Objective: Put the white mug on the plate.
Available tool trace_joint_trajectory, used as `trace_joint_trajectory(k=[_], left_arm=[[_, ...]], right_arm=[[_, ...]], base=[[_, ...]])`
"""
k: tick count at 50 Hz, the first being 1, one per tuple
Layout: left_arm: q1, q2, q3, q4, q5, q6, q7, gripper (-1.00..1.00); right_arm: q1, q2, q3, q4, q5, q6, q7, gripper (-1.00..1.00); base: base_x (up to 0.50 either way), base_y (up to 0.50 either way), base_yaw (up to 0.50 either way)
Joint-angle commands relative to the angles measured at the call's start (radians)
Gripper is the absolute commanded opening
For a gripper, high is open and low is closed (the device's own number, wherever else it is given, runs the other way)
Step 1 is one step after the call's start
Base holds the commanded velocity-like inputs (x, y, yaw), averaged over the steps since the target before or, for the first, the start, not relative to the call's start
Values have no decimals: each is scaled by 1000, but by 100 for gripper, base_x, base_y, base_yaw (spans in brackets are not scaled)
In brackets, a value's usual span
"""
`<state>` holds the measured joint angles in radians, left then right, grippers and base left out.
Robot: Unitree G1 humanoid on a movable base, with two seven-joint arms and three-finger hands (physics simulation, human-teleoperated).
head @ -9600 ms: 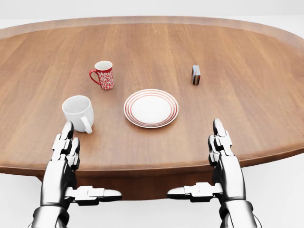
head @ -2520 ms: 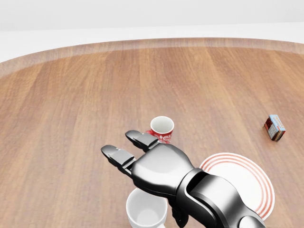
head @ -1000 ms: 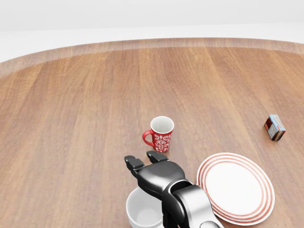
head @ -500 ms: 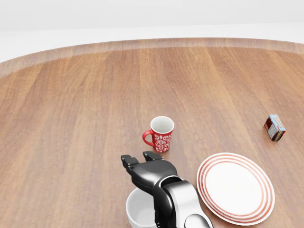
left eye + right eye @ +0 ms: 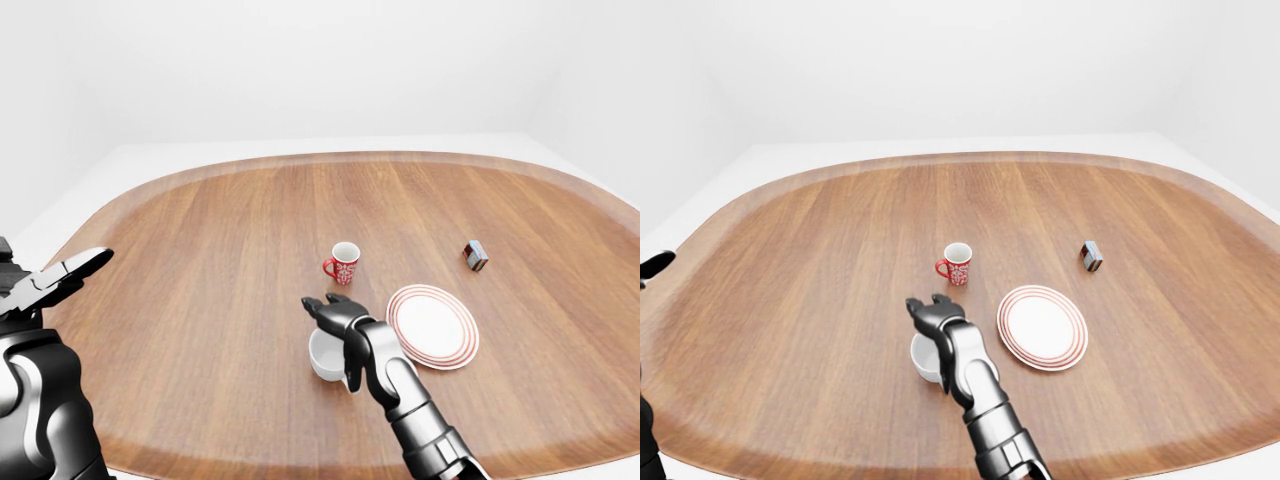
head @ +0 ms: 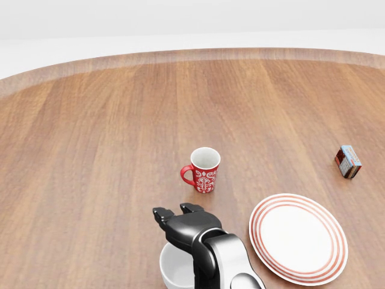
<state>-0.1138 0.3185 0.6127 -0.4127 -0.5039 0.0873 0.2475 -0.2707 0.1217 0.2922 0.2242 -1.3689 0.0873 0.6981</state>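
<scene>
Wooden oval table (image 5: pixel 200 250) under white walls, right hand (image 6: pixel 186 226) over the white mug (image 6: pixel 175 269).

One white mug stands upright, mouth up, just left of the single red-ringed plate (image 6: pixel 299 236); fingers curl over its rim (actual grip unclear). One red patterned mug (image 6: pixel 204 169), one small box (image 6: pixel 349 161), writing unreadable. Left hand (image 5: pixel 50 285) spread, holding nothing.

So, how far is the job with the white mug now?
Nothing is done yet: the plate is bare. In hand: the right hand hangs over the white mug, which stands on the table left of the plate. Left: grasp it, lift it, set it down.
</scene>
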Motion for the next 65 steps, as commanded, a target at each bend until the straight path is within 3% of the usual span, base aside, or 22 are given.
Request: trace_joint_trajectory(k=[1,30,31,32,33,34,56,65], left_arm=[[0,-1,-1,2,2,0,-1,100],[4,-5,-1,-2,2,0,-2,100],[4,-5,-1,-1,2,0,-2,100],[4,-5,-2,-1,3,0,-2,100],[4,-5,-2,-1,3,0,-2,100],[4,-5,-2,-3,3,0,-2,100],[5,-9,-6,0,8,0,-5,100],[4,-10,-10,1,12,0,-4,100]], right_arm=[[4,-1,0,26,13,0,0,100],[9,-2,11,140,63,0,0,100],[7,-3,9,145,66,0,0,41],[5,-3,8,149,67,0,0,-30],[5,-3,7,147,68,0,0,-84],[5,-2,9,144,68,0,0,-100],[4,-17,3,51,43,0,0,-100],[-133,-76,-102,-84,3,0,0,-100]], base=[[0,0,0],[0,0,0],[0,0,0],[0,0,0],[0,0,0],[0,0,0],[0,0,0],[0,0,0]])
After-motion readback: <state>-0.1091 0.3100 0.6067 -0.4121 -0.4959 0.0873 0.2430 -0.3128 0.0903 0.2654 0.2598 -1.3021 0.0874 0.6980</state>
